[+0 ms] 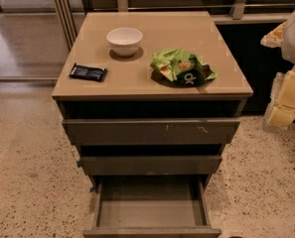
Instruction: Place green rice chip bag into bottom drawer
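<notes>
The green rice chip bag (pixel 182 67) lies crumpled on the cabinet top (pixel 157 26), right of centre near the front edge, its dark patch with white letters facing me. The bottom drawer (pixel 149 209) is pulled out furthest, low in the view, and its plain grey inside holds nothing. My gripper (pixel 284 103) is a pale yellow-white shape at the right edge of the view, level with the cabinet top. It is well to the right of the bag, apart from it, and holds nothing that I can see.
A white bowl (pixel 124 40) stands on the cabinet top, left of the bag. A small dark blue-black packet (pixel 88 72) lies at the front left. The top drawer (pixel 152 131) with pale scratches and the middle drawer (pixel 152 165) stick out partly. Speckled floor surrounds the cabinet.
</notes>
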You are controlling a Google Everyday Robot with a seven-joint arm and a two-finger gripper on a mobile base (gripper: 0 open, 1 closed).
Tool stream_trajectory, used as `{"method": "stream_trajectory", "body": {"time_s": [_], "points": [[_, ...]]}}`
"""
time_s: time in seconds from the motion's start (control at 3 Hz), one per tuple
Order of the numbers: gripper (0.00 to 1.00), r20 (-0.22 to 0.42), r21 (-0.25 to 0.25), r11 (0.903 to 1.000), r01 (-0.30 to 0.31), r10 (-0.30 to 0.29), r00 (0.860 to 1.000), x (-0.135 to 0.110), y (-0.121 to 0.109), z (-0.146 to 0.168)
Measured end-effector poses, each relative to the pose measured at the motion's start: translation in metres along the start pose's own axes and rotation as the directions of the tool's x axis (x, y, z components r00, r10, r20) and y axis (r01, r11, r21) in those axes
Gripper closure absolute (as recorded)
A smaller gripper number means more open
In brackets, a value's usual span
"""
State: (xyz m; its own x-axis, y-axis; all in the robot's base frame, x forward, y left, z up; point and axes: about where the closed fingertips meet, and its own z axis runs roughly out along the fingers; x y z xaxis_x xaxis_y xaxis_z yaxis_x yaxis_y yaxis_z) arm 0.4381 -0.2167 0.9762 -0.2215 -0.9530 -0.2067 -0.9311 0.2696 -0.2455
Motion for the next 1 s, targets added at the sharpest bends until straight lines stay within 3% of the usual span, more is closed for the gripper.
{"method": "stream_trajectory", "body": {"time_s": [0.33, 0.67, 1.0], "points": [[0.00, 0.000, 0.000, 1.0000, 0.000, 0.000, 1.000, 0.000, 0.000, 0.000], [0.00, 0.041, 0.045, 0.9990, -0.009, 0.007, 0.999, -0.002, -0.012, 0.008], [0.00, 0.158, 0.099, 0.9944, -0.036, 0.020, 0.987, -0.015, -0.039, 0.035]]}}
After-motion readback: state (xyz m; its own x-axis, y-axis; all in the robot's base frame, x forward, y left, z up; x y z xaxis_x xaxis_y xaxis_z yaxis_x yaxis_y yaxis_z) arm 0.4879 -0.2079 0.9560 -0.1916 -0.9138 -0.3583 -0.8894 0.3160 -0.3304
